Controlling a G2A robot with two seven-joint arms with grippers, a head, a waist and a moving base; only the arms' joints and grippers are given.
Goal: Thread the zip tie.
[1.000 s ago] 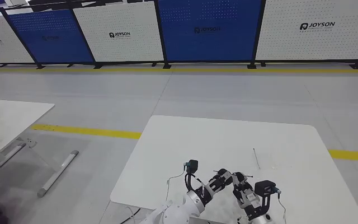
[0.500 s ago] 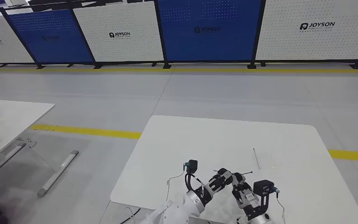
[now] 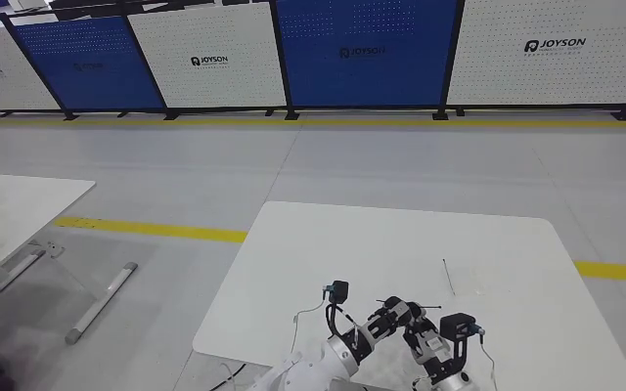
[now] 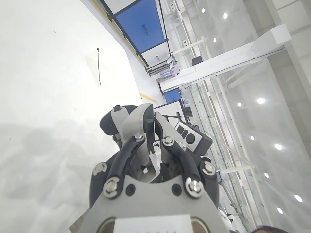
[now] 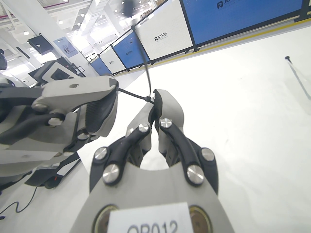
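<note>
A black zip tie (image 5: pixel 132 95) spans between my two grippers well above the white table (image 3: pixel 391 244), near its front edge. My right gripper (image 5: pixel 154 100) is shut on the tie at its head, and the long strap sticks out from there to the right. My left gripper (image 5: pixel 116 88) is shut on the short end of the strap, right beside the right one. In the top view the left gripper (image 3: pixel 398 312) and the right gripper (image 3: pixel 423 329) sit almost touching. The left gripper (image 4: pixel 153 116) has its fingers pressed together in its own wrist view.
A second black zip tie (image 3: pixel 447 276) lies flat on the table beyond the grippers; this spare tie (image 4: pixel 99 66) (image 5: pixel 295 73) is straight and untouched. Another white table (image 3: pixel 29 210) stands at the far left across the floor.
Both grippers have shifted slightly towards each other, still holding the tie. The spare tie has not moved.
</note>
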